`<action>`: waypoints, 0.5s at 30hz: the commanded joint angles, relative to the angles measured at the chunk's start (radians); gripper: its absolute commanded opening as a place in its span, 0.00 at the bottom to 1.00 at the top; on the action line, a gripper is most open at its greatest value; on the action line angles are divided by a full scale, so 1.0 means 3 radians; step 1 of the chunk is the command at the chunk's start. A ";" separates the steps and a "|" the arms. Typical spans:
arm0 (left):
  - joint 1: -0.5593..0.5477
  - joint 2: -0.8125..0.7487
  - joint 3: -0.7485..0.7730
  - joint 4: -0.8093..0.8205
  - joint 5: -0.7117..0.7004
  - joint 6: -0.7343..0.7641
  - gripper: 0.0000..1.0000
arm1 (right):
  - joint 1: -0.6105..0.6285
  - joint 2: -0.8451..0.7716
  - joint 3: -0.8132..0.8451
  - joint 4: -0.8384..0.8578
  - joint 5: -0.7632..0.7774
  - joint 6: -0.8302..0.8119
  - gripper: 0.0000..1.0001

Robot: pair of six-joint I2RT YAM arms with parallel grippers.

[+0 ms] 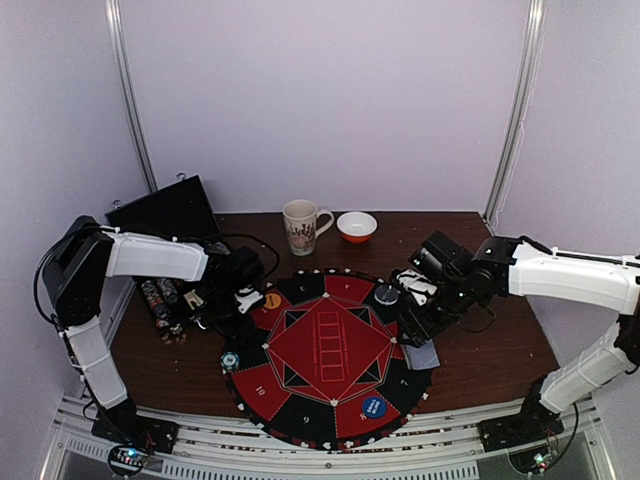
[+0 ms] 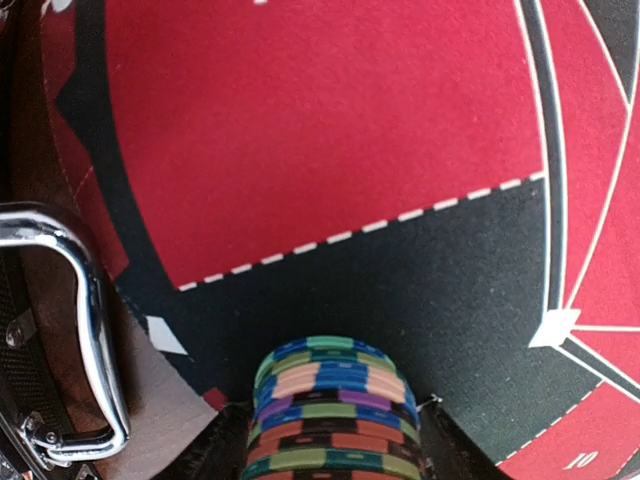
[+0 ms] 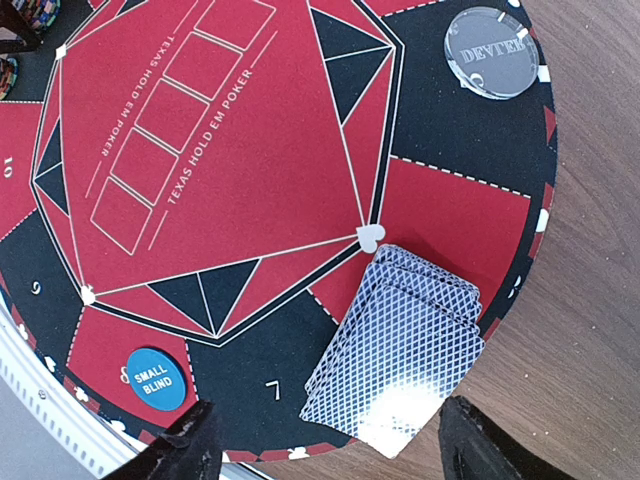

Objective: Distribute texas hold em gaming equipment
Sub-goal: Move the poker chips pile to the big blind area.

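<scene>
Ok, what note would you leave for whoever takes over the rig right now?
Left gripper: shut on the chip stack, over the mat beside the case handle.
Right gripper: open, straddling the card deck at the mat's rim.
Done: dealer button, small blind disc, orange disc and one striped chip sit on the mat.
Left: set down the stack, deal the cards.

Open middle, crowded rims
The felt mat (image 1: 328,345) lies bare at its centre; the black case (image 1: 165,210) and its handle (image 2: 90,330) crowd the left hand (image 2: 335,450) (it grips a chip stack (image 2: 330,390)), a card deck (image 3: 395,350) lies below the right hand (image 3: 328,410), and a mug (image 1: 303,226) and bowl (image 1: 357,226) stand at the counter's (image 1: 500,340) far edge.
</scene>
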 commanded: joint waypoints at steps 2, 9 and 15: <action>0.0017 0.0095 -0.0068 0.0231 0.0127 0.0068 0.48 | -0.0009 0.0055 -0.0023 0.0002 0.0011 -0.0013 0.76; 0.0015 0.0114 0.0073 0.0211 0.0076 0.0110 0.00 | -0.0011 0.0067 -0.0012 -0.0005 0.0011 -0.0014 0.77; 0.0013 0.0254 0.0398 0.0176 -0.0083 0.0203 0.00 | -0.0008 0.0057 -0.0002 -0.0021 0.0035 -0.0014 0.76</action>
